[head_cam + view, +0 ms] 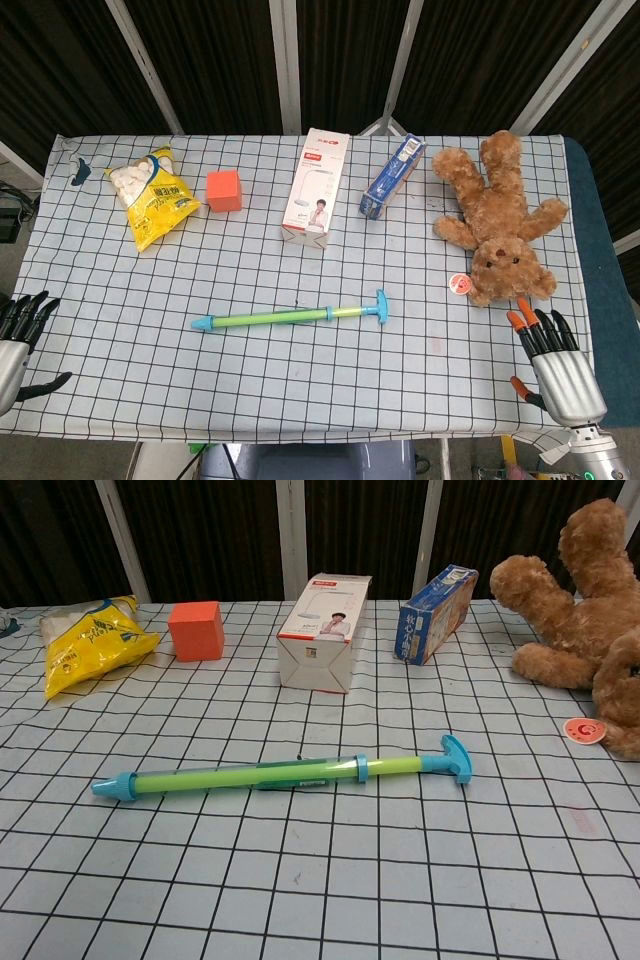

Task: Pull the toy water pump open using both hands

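Left robot hand (20, 340) at tabletop (120, 380) left edge, fingers spread, holding nothing. Pump (290, 317) lies flat at centre front, nozzle left, T-handle right, rod partly drawn out, well apart from both hands. Right robot hand (555, 365) at right front corner, fingers apart, empty, near bear (500, 215).

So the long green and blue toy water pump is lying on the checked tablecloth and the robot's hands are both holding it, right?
Not quite. The green and blue toy water pump does lie on the checked tablecloth, but the head view shows the left hand and right hand at the table's near corners, touching nothing.
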